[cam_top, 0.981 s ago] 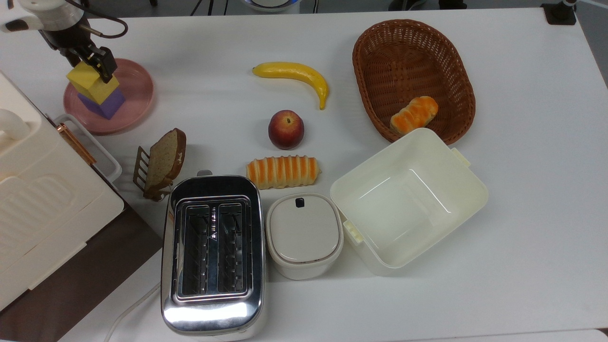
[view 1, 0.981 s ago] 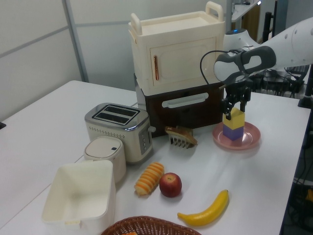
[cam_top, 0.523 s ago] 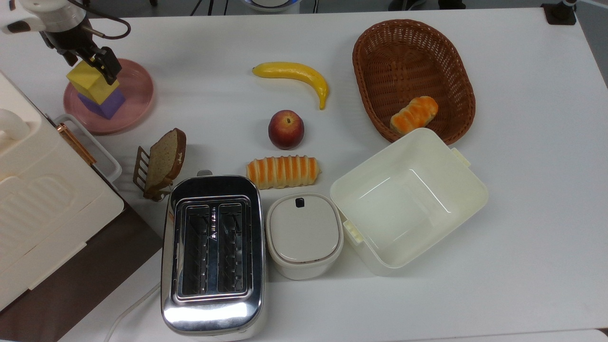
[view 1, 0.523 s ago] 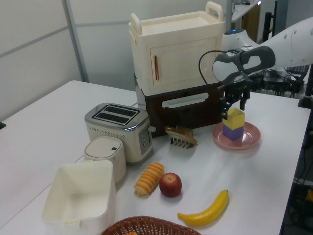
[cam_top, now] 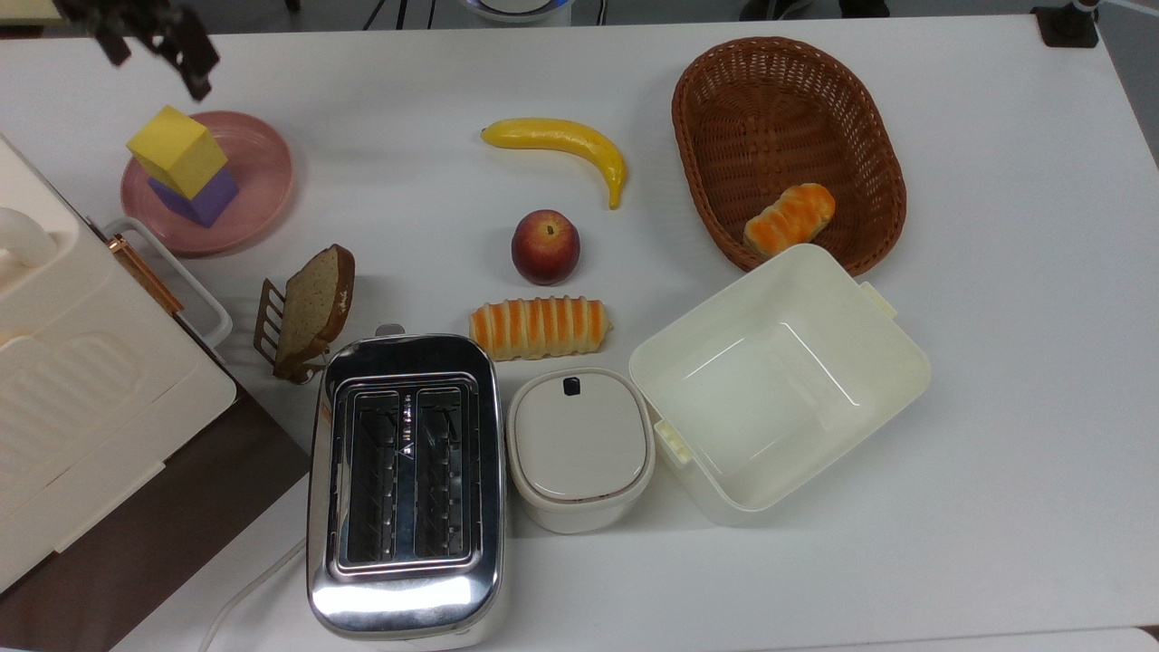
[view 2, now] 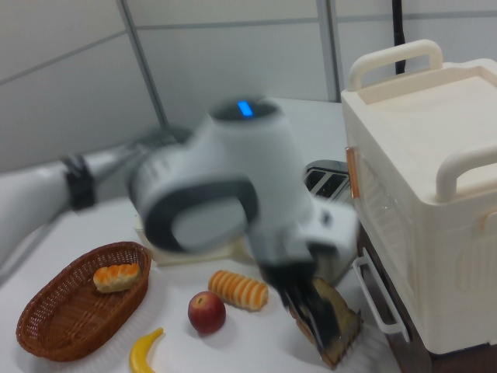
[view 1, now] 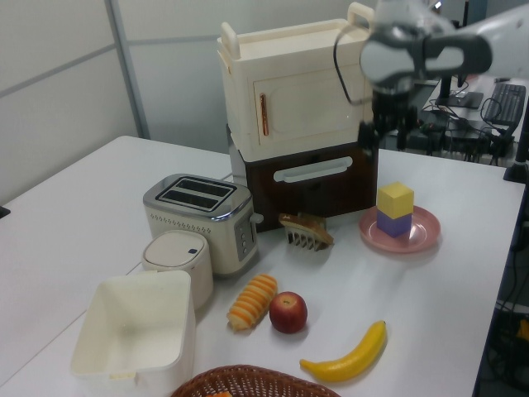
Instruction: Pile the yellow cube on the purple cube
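Risen claw [cam_top: 149,50], partly cut off, leaves yellow cube [cam_top: 177,150] stacked

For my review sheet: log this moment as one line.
stack: yellow cube on purple cube, on pink plate | gripper: open, empty, above and clear of stack | task: looks done
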